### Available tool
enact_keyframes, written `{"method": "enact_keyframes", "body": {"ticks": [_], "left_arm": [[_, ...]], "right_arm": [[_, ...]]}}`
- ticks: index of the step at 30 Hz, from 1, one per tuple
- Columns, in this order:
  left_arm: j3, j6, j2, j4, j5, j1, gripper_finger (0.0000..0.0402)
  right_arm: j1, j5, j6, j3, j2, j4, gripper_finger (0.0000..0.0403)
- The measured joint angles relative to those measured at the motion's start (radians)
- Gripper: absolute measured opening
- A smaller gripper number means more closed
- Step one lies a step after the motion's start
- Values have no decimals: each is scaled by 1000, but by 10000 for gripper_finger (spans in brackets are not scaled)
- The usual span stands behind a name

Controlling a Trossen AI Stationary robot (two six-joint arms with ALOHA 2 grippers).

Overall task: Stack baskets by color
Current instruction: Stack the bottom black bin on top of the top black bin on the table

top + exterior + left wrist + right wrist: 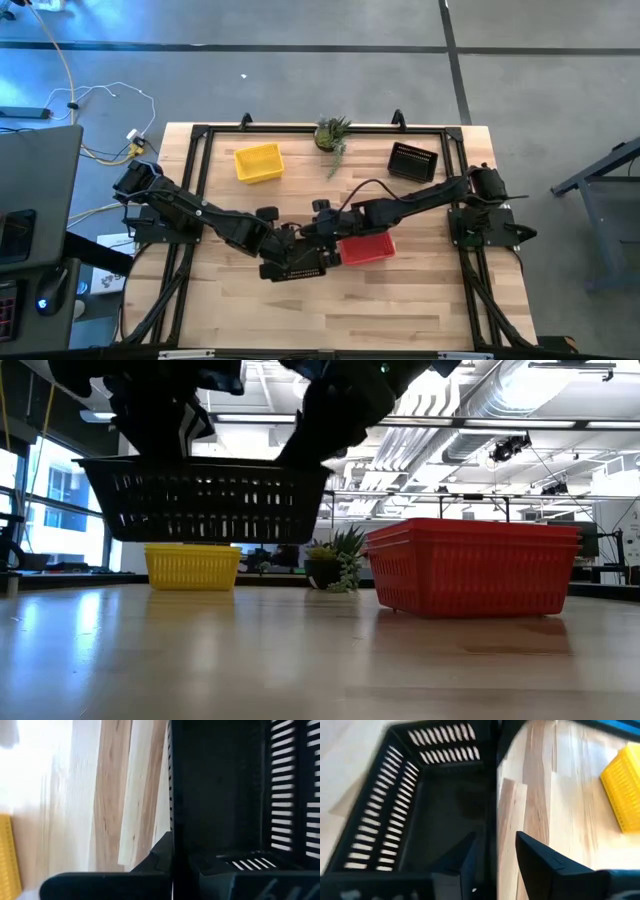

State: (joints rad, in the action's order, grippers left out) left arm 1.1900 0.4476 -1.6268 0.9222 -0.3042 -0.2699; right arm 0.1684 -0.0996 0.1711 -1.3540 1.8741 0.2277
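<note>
From overhead I see the pale wooden counter (300,310) evenly lit, with soft shadows under the arms. At counter height, ceiling strip lights (470,422) and a bright window (60,500) backlight the raised black mesh plastic basket (205,500) into near silhouette, and glare streaks the boards. Both wrist views smear with blur; mine on the left washes out white along one edge.

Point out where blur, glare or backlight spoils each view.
Low view: bright windows and ceiling lamps backlight the raised black basket into a near silhouette. Left wrist view: the table washes out to white glare on one side. Right wrist view: motion blur smears that basket's slotted wall. High view: even, crisp.
</note>
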Motion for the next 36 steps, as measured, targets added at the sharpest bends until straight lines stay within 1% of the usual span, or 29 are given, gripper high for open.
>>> {"method": "enact_keyframes", "body": {"ticks": [4, 10, 11, 20, 24, 27, 33, 36], "left_arm": [[0, -21, 0, -36, -3, 0, 0], [0, -49, 0, -66, -6, 1, 0], [0, -50, 0, -66, -7, 1, 0], [0, -53, 0, -66, -18, 0, 1], [0, -66, 0, -67, -4, 0, 7], [0, -66, 1, -74, 9, 0, 27], [0, -58, 1, -73, 7, -1, 92], [0, -58, 1, -81, 22, 0, 120]], "right_arm": [[-2, -9, -16, 1, 6, 12, 89], [-9, 6, -40, 1, 13, 35, 13], [-9, 6, -40, 1, 15, 35, 7], [-10, 5, -68, 1, 15, 38, 2], [-8, 4, -74, 1, 15, 38, 1], [1, -1, -85, 1, 15, 41, 1], [2, -24, -109, 1, 15, 54, 0], [3, -31, -128, 1, 15, 70, 0]]}}
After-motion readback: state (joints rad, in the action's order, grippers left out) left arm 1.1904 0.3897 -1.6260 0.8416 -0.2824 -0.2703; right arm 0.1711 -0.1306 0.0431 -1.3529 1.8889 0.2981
